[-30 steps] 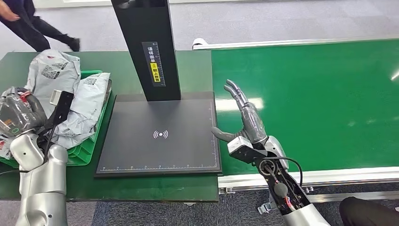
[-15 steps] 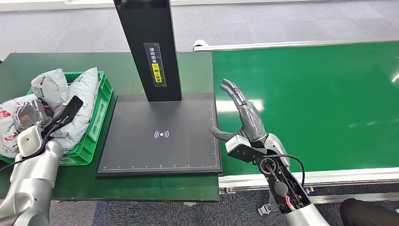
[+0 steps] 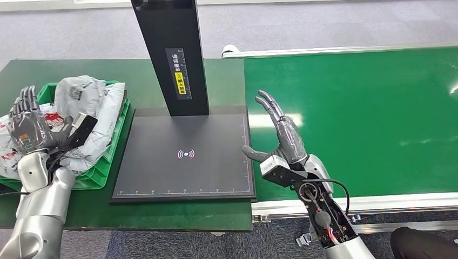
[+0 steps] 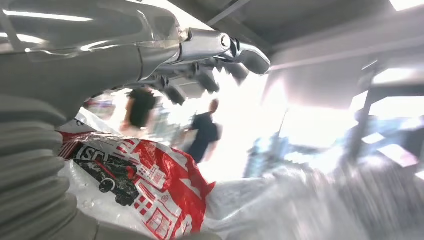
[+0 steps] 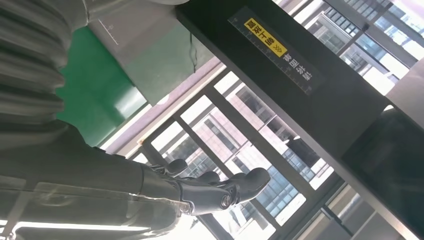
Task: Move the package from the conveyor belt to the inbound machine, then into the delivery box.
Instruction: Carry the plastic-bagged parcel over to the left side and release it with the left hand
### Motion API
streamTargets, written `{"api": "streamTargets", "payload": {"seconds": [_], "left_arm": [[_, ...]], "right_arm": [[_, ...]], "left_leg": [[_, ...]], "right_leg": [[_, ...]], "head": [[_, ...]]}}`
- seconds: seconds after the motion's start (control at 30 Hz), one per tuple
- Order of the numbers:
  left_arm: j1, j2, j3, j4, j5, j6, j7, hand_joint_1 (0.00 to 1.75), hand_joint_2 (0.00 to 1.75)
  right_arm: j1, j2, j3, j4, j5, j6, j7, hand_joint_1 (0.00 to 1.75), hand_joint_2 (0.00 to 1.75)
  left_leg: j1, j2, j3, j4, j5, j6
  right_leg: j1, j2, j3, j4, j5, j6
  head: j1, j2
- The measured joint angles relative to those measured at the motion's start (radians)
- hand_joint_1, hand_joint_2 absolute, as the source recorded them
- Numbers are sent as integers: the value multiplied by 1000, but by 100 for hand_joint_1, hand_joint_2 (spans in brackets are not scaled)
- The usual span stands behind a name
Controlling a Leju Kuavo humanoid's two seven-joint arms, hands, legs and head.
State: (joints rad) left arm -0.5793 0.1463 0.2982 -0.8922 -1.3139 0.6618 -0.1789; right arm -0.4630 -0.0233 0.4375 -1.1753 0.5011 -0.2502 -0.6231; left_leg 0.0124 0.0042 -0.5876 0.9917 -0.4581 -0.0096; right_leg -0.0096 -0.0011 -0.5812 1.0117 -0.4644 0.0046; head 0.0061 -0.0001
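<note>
From the head view, the left hand (image 3: 28, 125) is hovering over the green crate (image 3: 109, 145) with fingers spread, holding nothing; packages (image 3: 89, 108) are lying in it. The right hand (image 3: 281, 137) is waiting open at the edge of the bare green belt (image 3: 367, 113). The scanner pad (image 3: 183, 156) is carrying nothing.

In the left wrist view, a red-and-white package (image 4: 150, 190) is lying beneath the fingers (image 4: 220, 55).

In the right wrist view, fingers (image 5: 220, 190) are spreading near the scanner column (image 5: 300, 80).

This cycle looks unfinished, with the left hand still moving over the crate.

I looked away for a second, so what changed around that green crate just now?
The left hand has lifted off the packages in the green crate and opened, fingers up, holding nothing. The person at the far left has gone. The right hand stays open over the conveyor belt, beside the scanner plate.
</note>
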Motion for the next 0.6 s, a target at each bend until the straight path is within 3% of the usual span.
{"api": "streamTargets", "payload": {"seconds": [0.27,0.47,0.6], "left_arm": [[35,-106,121,-210,5,0,-223,0,0],[36,-198,264,-347,69,0,-481,0,0],[36,-231,322,-394,86,0,-514,0,0]], "right_arm": [[2,1,1,0,-19,-23,-10,0,175],[1,1,2,1,-37,-36,-15,0,175],[0,1,3,1,-40,-38,-15,0,175]], "left_leg": [[0,1,-1,0,0,0],[0,1,-2,0,0,0],[0,1,-2,0,0,0]], "right_leg": [[0,1,-2,0,0,0],[0,1,-3,0,0,0],[0,1,-3,0,0,0]], "head": [[0,0],[0,0],[0,0]]}}
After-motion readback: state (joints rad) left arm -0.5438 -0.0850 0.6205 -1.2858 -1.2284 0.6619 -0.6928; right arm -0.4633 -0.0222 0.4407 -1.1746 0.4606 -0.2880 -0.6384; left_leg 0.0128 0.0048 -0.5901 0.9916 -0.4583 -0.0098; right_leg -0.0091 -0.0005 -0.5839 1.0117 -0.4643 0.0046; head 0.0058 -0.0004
